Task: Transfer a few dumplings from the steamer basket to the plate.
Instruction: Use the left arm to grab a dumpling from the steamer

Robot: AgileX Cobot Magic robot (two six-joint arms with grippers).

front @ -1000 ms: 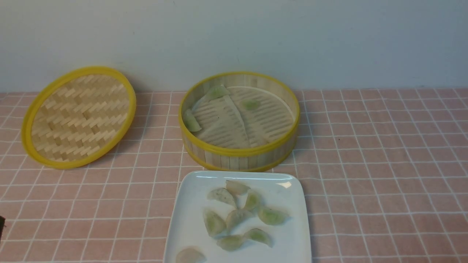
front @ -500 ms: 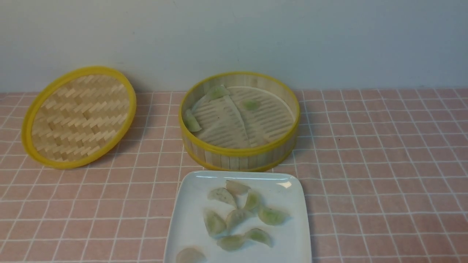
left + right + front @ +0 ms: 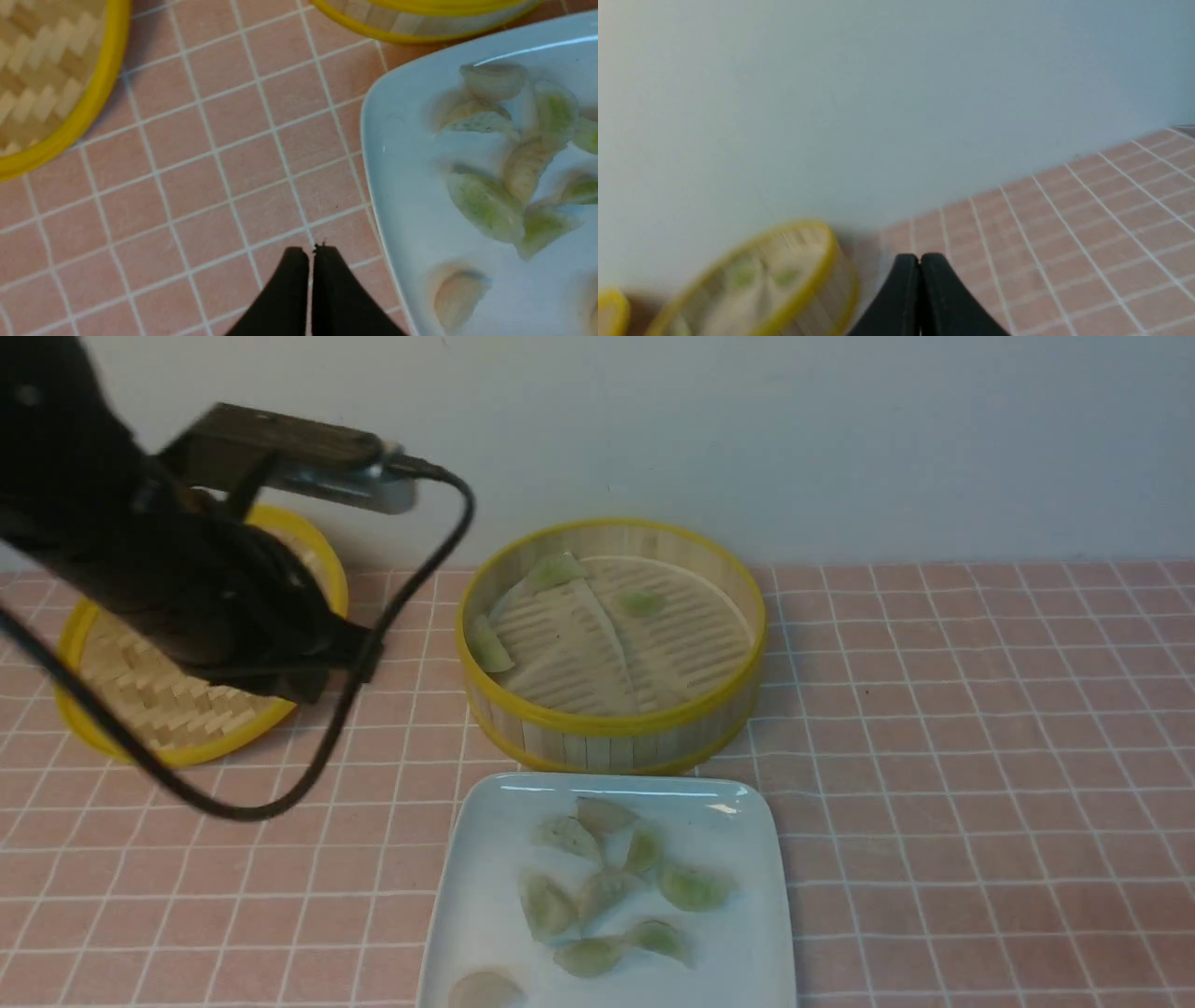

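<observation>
on the pink checked cloth (image 3: pixel 934 756), in the front view, found the basket (image 3: pixel 611 728) at centre, near the back wall (image 3: pixel 747 429). counted three dumplings (image 3: pixel 639 604) inside: one on the liner (image 3: pixel 597 663) toward 12 o'clock, one up against the basket's side at 11 o'clock, one against the side at 9 o'clock. noted the liner creased and partly folded over.

just beside the basket, at its 6 o'clock, saw the plate (image 3: pixel 485 821), apart from the basket by a thin strip of cloth. counted at least ten more dumplings on it, including eight bunched around the middle with several touching, and one alone at the plate's 7 o'clock edge, cut off by the frame.

at 9 o'clock of the basket, made out the lid (image 3: pixel 187 723), tilted, woven side showing, partly hidden behind the left arm (image 3: pixel 168 569). traced a black cable (image 3: pixel 243 815) looping down from that arm over the cloth.

in the left wrist view, saw the left gripper (image 3: pixel 310 249) with fingers (image 3: pixel 289 289) pressed together, gripping nothing, above the cloth between lid and plate and touching neither.

in the right wrist view, saw the right gripper (image 3: pixel 919 258) likewise closed tight and empty, pointed toward the back wall, with the basket blurred and well apart from it.
</observation>
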